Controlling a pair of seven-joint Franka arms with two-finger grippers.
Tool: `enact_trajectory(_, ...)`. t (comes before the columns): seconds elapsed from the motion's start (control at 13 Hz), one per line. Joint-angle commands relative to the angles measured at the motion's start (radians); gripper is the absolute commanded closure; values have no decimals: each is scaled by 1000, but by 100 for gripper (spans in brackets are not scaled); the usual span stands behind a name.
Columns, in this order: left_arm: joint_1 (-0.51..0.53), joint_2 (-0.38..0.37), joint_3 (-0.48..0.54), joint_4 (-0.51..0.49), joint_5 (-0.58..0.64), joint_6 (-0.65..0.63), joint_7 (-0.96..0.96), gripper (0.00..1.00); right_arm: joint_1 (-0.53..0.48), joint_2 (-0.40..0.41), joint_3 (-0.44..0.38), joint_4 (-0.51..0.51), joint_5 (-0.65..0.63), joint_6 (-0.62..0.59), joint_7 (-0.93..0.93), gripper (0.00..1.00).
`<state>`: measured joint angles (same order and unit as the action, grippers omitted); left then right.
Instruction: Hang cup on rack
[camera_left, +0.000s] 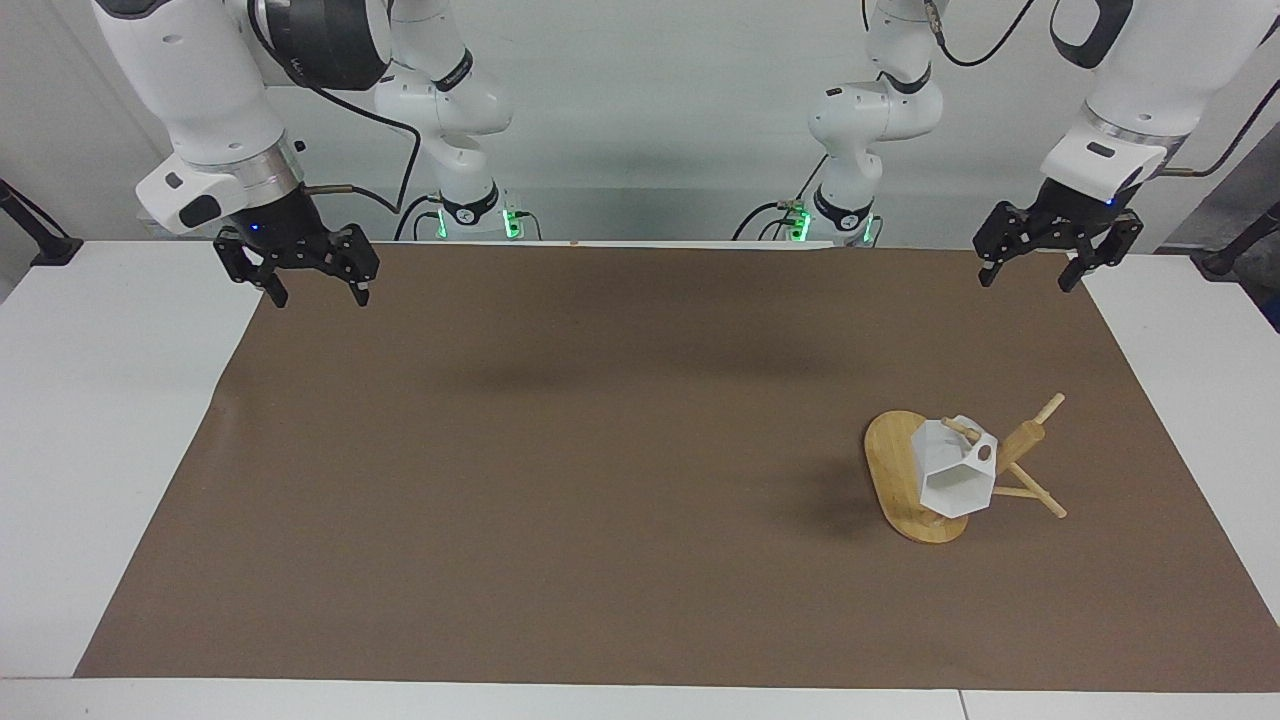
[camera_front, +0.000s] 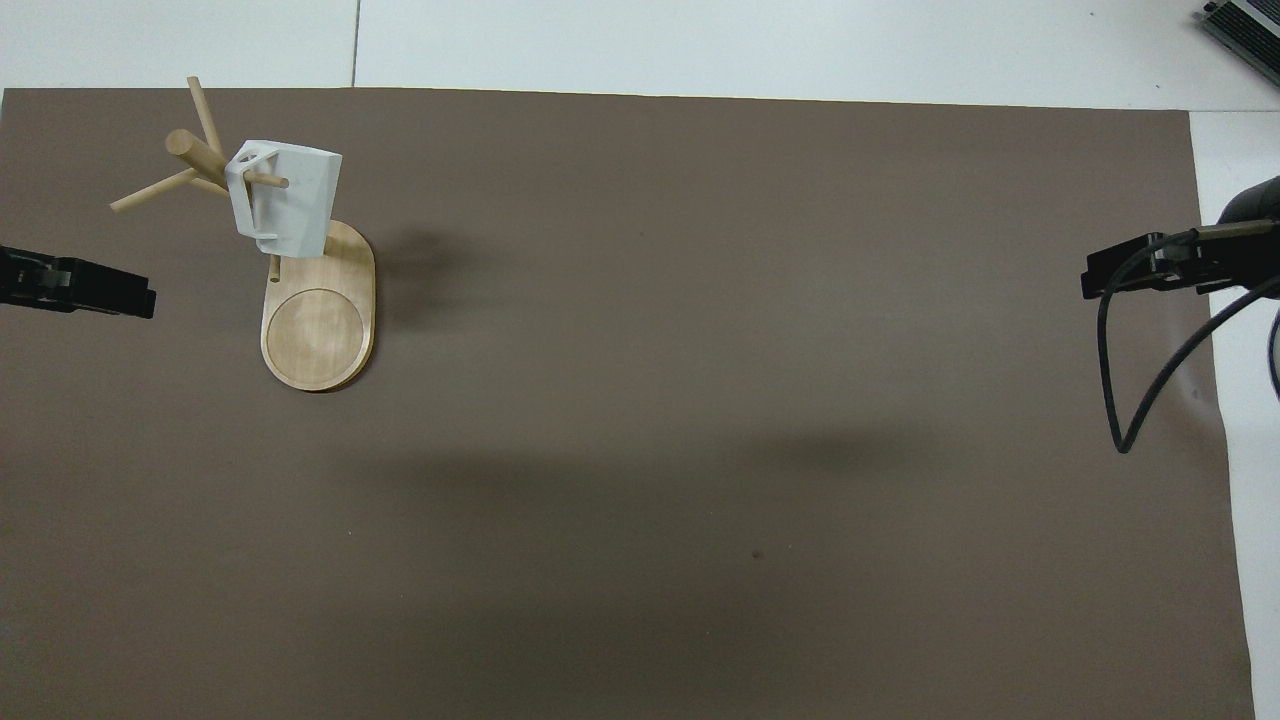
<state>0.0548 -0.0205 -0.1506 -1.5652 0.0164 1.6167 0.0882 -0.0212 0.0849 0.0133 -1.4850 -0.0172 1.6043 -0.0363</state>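
Hanging cup (camera_left: 956, 470) hiding rack (camera_left: 893, 470) post

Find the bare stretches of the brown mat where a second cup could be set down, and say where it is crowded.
Bare: the whole mat from the rack to the right arm's end. Crowded: only around the rack, where the cup hangs and pegs jut out. Left gripper and right gripper hang open over the mat's corners.

My white table (camera_left: 100, 420) under a broad brown mat (camera_left: 600, 450), a plain pale wall (camera_left: 650, 100) at my back, soft even light, faint shadows on the mat, black clamps (camera_left: 40, 240) at both table ends
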Motion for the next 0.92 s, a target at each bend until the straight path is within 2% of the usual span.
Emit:
enact_trajectory(0.0,-62,1,0,4,37,-12,13,0,-10,-19,7,-15,0,-14,9,0)
enact_trajectory(0.23,-85,-10,11,11,34,-52,21,0,-10,-19,7,-15,0,-14,9,0)
enact_trajectory(0.61,-165,-4,103,46,25,-101,21,0,-10,-19,7,-15,0,-14,9,0)
enact_trajectory(0.84,-158,-6,109,63,25,-107,24,0,-10,-19,7,-15,0,-14,9,0)
